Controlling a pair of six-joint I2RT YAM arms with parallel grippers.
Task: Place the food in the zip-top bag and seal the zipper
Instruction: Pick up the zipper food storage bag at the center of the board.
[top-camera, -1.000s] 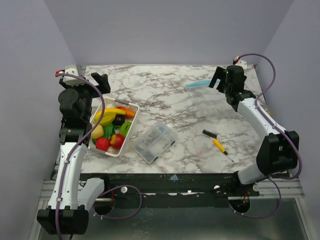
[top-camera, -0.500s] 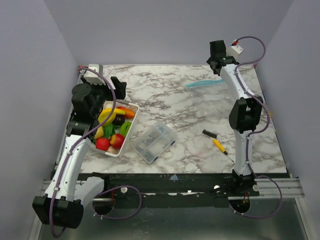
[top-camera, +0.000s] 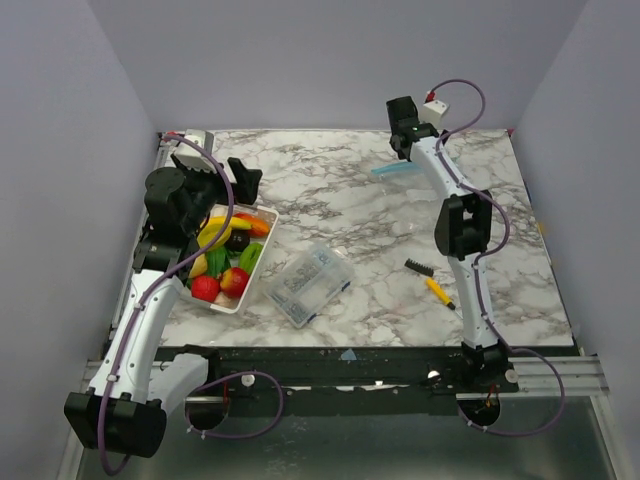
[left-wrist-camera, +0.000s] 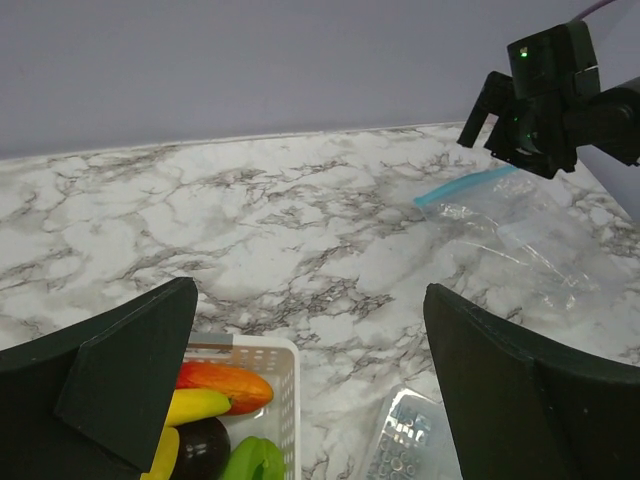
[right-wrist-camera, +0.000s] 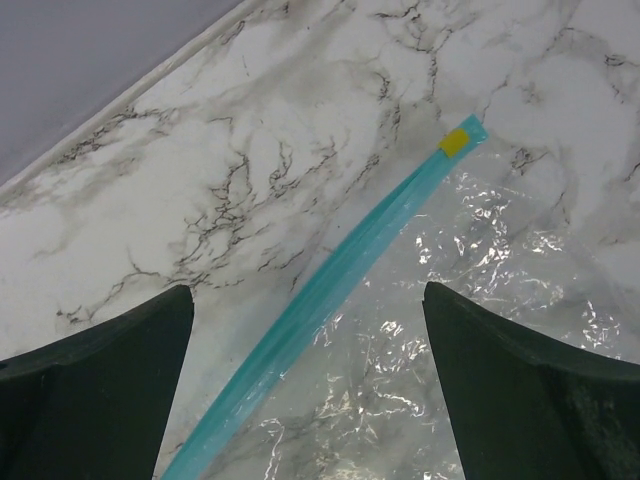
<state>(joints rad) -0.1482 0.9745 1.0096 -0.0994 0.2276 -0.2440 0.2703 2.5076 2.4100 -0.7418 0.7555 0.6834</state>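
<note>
The food (top-camera: 225, 258) lies in a white tray (top-camera: 262, 240) at the left: banana, yellow fruit, red apples, green and orange-red pieces. The left wrist view shows an orange-red piece (left-wrist-camera: 225, 385), the banana (left-wrist-camera: 195, 405) and a green piece (left-wrist-camera: 250, 462). My left gripper (top-camera: 222, 170) hangs open and empty above the tray's far end (left-wrist-camera: 308, 300). The zip-top bag (top-camera: 408, 172) lies flat at the back right, also in the left wrist view (left-wrist-camera: 520, 225). My right gripper (top-camera: 402, 140) is open and empty just above the zipper (right-wrist-camera: 340, 280), which lies between its fingers (right-wrist-camera: 305, 295).
A clear rigid box (top-camera: 308, 283) lies right of the tray, also in the left wrist view (left-wrist-camera: 410, 440). A yellow-handled screwdriver and a separate black toothed strip lie front right. The zipper has a yellow tab (right-wrist-camera: 456, 141) at one end. Grey walls close the back and sides.
My right arm has swung up and left from the right side and now stands over the bag's mouth. My left gripper has shifted right, over the tray's far end.
</note>
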